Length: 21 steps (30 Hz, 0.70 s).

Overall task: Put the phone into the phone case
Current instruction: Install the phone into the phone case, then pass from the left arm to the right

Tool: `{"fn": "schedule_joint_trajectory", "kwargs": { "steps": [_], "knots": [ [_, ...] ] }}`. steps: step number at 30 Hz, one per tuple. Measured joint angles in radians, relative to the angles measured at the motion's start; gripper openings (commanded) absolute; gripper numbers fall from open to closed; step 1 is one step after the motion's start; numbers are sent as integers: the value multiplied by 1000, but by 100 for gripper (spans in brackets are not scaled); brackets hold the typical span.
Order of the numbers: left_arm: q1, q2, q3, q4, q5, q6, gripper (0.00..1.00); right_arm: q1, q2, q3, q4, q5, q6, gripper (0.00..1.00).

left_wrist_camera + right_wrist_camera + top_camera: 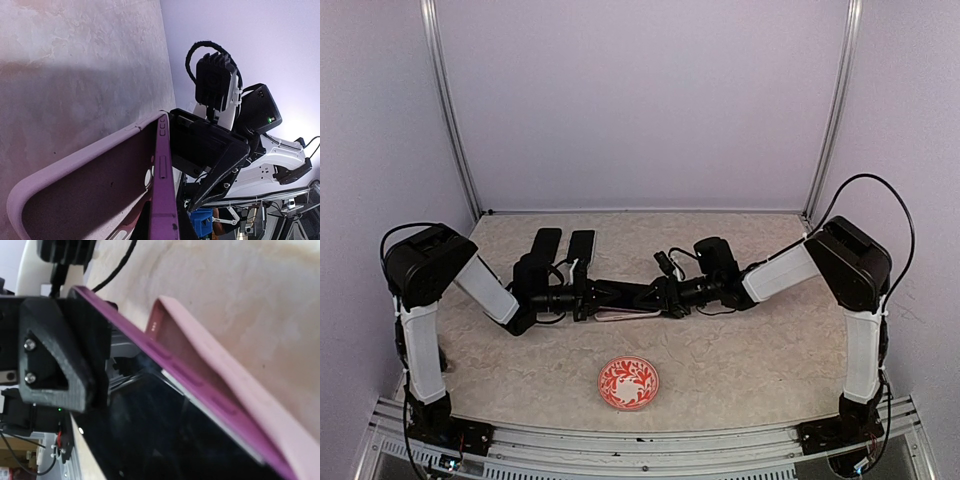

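Purple phone (165, 435), pink case (260, 405), one each.

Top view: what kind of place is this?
Likely a robot lab booth: a table boxed in by plain walls and metal posts, with a left arm and right arm bolted at its near edge.

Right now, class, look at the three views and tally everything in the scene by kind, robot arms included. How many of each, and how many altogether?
phone: 3
phone case: 1
red patterned plate: 1
robot arms: 2
Total: 7
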Motion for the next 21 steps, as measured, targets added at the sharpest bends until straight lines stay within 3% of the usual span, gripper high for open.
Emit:
{"fn": "schedule_joint_trajectory", "kwargs": {
  "steps": [10, 18, 21],
  "knots": [
    [-3, 0, 2, 19, 1, -1, 0, -10, 29, -2, 98, -37, 74, 60],
    [-4, 0, 8, 45, 7, -10, 0, -21, 39, -3, 156, -58, 131, 39],
    [-3, 0, 8, 54, 11, -10, 0, -23, 42, -3, 166, -63, 149, 37]
  ]
}}
